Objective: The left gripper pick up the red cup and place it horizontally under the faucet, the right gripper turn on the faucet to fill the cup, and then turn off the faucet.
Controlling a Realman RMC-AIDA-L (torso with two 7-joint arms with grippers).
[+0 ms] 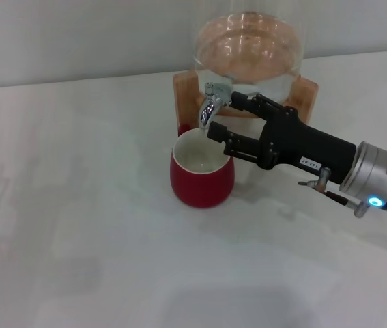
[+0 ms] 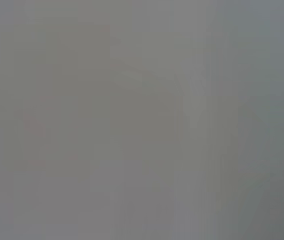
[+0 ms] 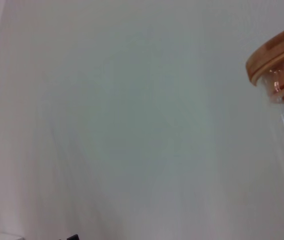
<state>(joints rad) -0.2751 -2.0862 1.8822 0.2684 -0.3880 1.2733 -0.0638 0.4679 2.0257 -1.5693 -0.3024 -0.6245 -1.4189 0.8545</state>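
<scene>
Nearest lies bare white worktop (image 1: 111,273), with no left end effector in sight anywhere, so that arm is evidently parked out of the way; its wrist view shows only a grey blank.

Farther in, near the middle, the red cup (image 1: 201,172) stands upright on the worktop with its cream mouth open directly beneath the spout, placed to catch whatever runs down. A little pale liquid seems to lie in its bottom, though how full it is I cannot tell.

From the right, the right end effector (image 1: 223,116) reaches in low across the cup's far rim, its two black jaws spread, the upper at the tap's lever and the lower just beside the spout. That suits working the lever.

Behind, the faucet (image 1: 211,104) juts from the glass jar (image 1: 248,48) on its wooden stand (image 1: 185,96), the jar holding water.
</scene>
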